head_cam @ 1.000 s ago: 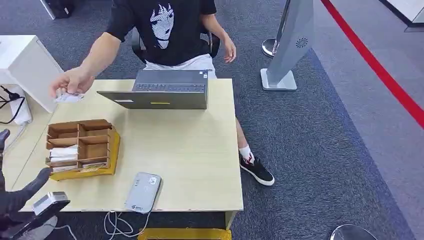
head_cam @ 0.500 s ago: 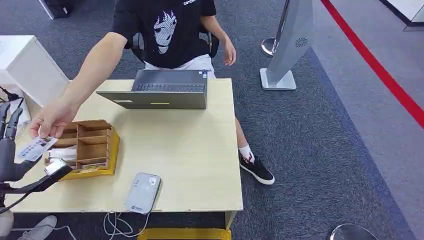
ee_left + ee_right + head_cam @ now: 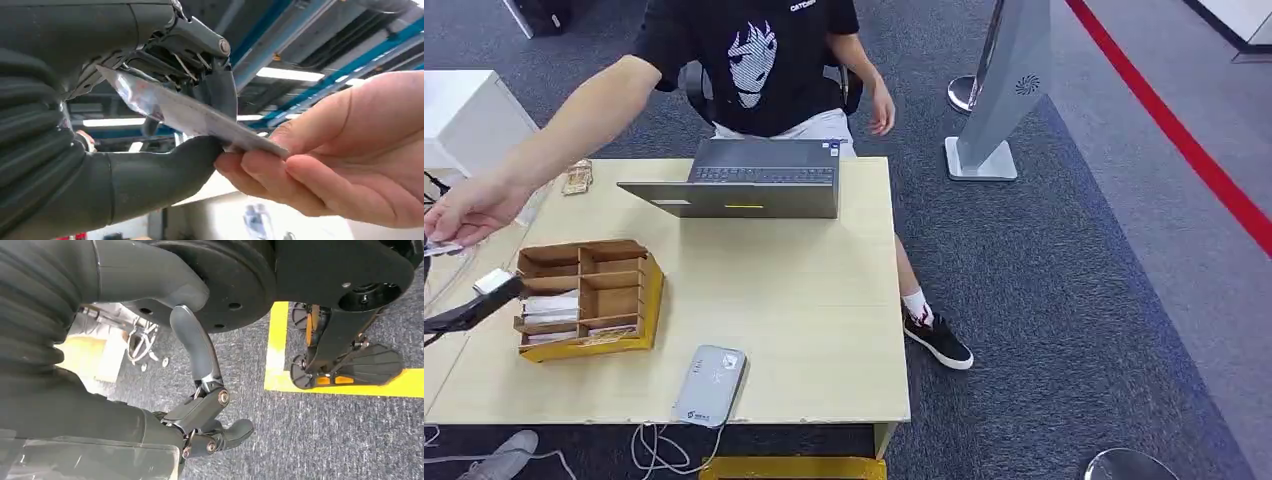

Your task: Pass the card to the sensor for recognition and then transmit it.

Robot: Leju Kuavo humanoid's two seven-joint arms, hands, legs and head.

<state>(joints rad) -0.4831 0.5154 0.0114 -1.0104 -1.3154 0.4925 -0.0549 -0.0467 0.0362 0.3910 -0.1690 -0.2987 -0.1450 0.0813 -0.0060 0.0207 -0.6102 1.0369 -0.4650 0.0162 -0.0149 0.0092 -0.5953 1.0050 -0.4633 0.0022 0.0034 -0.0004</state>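
Note:
In the left wrist view a white card (image 3: 190,117) lies between my left hand's (image 3: 150,125) thick thumb (image 3: 165,170) and its darker fingers (image 3: 220,85). The thumb presses it from one side. A person's hand (image 3: 340,160) pinches the card's other end. In the head view that person's hand (image 3: 469,208) reaches over the table's left edge with the card (image 3: 439,247), beside my left wrist (image 3: 474,300). The grey card sensor (image 3: 710,385) lies flat at the table's front edge. My right hand (image 3: 205,420) hangs by my side over the floor, fingers loosely bent, holding nothing.
A wooden divided box (image 3: 589,295) with cards stands on the light table (image 3: 804,300) at the left. An open laptop (image 3: 744,185) sits at the far edge before the seated person (image 3: 754,60). Cables (image 3: 664,445) hang below the sensor. A white cabinet (image 3: 464,120) stands far left.
The person's hand carried the card from the table's far left corner out to my left hand. My left hand rose and moved out past the left edge.

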